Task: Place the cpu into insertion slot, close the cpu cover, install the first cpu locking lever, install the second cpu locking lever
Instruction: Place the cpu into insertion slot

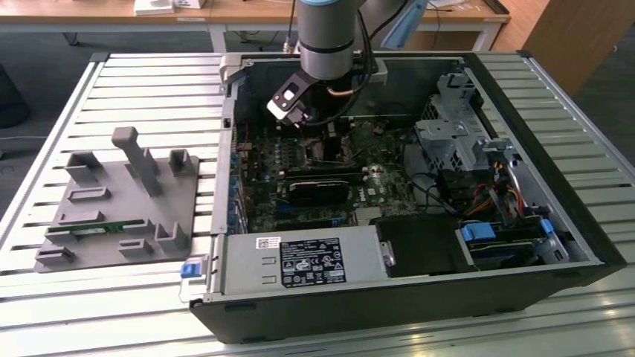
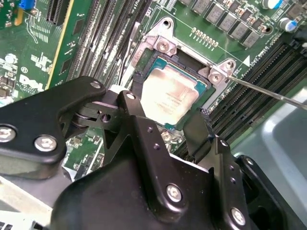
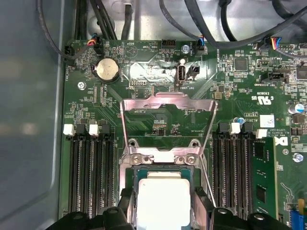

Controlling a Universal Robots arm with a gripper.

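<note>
The cpu (image 3: 163,196), a pale silvery square chip, lies flat in the insertion slot (image 3: 163,168) on the green board. My gripper (image 3: 163,211) straddles it, with one black finger (image 2: 132,103) clear of one edge and the other finger (image 2: 197,125) clear of the opposite edge. In the second wrist view the cpu (image 2: 170,96) sits between the fingers of the gripper (image 2: 167,112). The cpu cover (image 3: 168,102) stands swung open behind the socket. A thin locking lever (image 2: 268,91) sticks out free beside the slot. The exterior view has the gripper (image 1: 320,145) low inside the open computer case.
Black memory slots (image 3: 91,172) flank the socket on both sides. A black card (image 1: 317,190), a power supply (image 1: 297,260), a drive cage (image 1: 456,141) and cables crowd the case. A grey fixture tray (image 1: 119,201) lies at the exterior view's left.
</note>
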